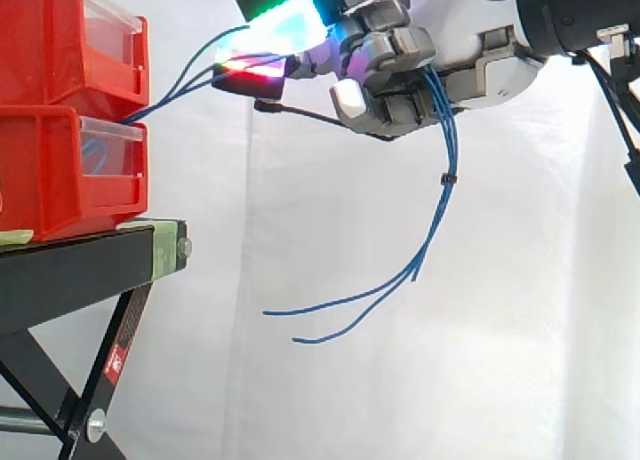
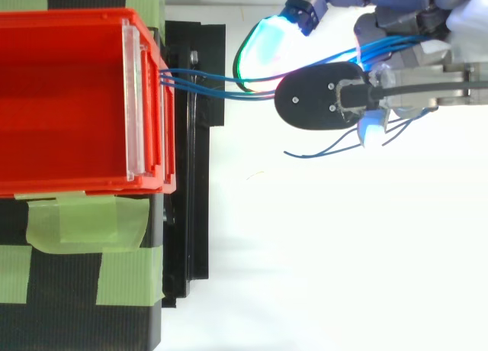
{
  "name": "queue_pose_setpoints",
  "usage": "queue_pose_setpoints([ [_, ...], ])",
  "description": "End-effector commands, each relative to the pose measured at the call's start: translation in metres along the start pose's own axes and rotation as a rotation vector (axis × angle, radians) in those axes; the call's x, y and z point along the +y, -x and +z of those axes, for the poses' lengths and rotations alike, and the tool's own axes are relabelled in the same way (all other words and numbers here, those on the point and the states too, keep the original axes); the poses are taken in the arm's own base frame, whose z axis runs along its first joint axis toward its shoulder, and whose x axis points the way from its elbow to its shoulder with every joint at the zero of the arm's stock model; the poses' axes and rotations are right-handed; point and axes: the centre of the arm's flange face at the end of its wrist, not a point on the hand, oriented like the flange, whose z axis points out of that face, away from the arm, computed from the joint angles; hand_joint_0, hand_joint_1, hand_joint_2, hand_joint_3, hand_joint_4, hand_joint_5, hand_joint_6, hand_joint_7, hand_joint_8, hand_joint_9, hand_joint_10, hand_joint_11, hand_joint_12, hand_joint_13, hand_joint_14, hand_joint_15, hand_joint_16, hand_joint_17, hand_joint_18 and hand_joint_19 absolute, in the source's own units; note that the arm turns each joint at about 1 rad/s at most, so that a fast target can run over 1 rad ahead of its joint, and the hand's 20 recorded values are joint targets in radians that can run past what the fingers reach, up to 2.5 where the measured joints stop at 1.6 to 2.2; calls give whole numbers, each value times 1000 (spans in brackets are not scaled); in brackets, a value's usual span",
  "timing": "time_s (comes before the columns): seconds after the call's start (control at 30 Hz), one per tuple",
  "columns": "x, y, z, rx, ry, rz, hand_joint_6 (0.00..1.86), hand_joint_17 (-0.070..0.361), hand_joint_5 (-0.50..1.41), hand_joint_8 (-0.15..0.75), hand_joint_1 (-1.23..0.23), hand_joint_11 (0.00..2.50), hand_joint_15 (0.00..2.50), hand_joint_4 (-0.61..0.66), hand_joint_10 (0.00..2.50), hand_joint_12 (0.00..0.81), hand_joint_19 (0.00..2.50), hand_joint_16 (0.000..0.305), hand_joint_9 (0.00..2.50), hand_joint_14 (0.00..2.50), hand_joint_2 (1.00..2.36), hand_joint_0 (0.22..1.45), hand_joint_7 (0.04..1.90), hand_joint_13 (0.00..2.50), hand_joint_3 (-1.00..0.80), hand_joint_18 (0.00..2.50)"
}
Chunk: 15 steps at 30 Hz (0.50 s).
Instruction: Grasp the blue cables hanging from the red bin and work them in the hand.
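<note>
Setting: white curtain behind everything. Black table stands well away from the fingers, its top and edge patched with green tape. Two red bins are stacked on it, upper bin on lower bin, each with a clear front panel facing the fingers.

Hand is in free air, about level with the upper bin and well apart from the table. Fingers are clenched round the blue cables. The fingertips glow green-cyan and red and point towards the bins.

Cables: they come out over the clear front of the lower bin and rise in a slack span to the fingertips. They then pass into the curled fingers and drop out beneath them. Below the fingers the strands hang close together, gathered by a small black tie, then fan out. The loose ends curl back towards the table side and touch nothing. From above, the span runs from the bin front across to the fingers.

Hard to make out:
- The stretch of cable inside the fist is hidden.
- From above, the black back of one finger covers the place where the strands enter.
- The strand count is unclear.
- From above, the lower bin lies hidden under the upper one.
- The arm is cut off at the right edge of the side view, and the table legs at the bottom.
</note>
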Motion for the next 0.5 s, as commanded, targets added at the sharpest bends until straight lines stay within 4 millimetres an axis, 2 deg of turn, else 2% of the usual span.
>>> queue_pose_setpoints([
  [0.0,0,0,0,0,1,1,71,122,362,412,-666,2500,1746,272,2500,549,526,54,708,2500,1016,1064,1301,1003,365,1253],
  [0.1,0,0,0,0,1,1,101,129,370,414,-665,2500,1740,275,2500,550,470,57,703,2500,1001,1086,1292,1007,432,1262],
  [0.17,0,0,0,0,1,1,108,129,371,406,-662,2500,1745,275,2500,549,457,57,694,2500,1066,1075,1288,998,387,1242],
  [0.2,1,0,0,0,2,2,111,130,370,414,-651,2500,1730,273,2500,555,434,58,694,2500,1179,1043,1291,999,377,1237],
  [0.23,0,0,0,0,0,0,123,126,378,459,-629,2500,1737,269,2500,505,410,56,701,2500,1317,1019,1281,977,364,1211],
  [0.27,0,0,0,0,1,1,127,126,381,461,-624,2500,1740,269,2500,492,410,56,709,2500,1365,1010,1282,979,339,1204],
  [0.33,0,0,0,0,0,0,126,125,383,459,-620,2500,1794,272,2500,477,386,56,715,2500,1430,1006,1286,967,308,1182],
  [0.47,0,0,0,0,1,1,133,121,388,444,-609,2500,1900,257,2500,424,379,54,715,2500,1462,1033,1294,927,346,1119],
])
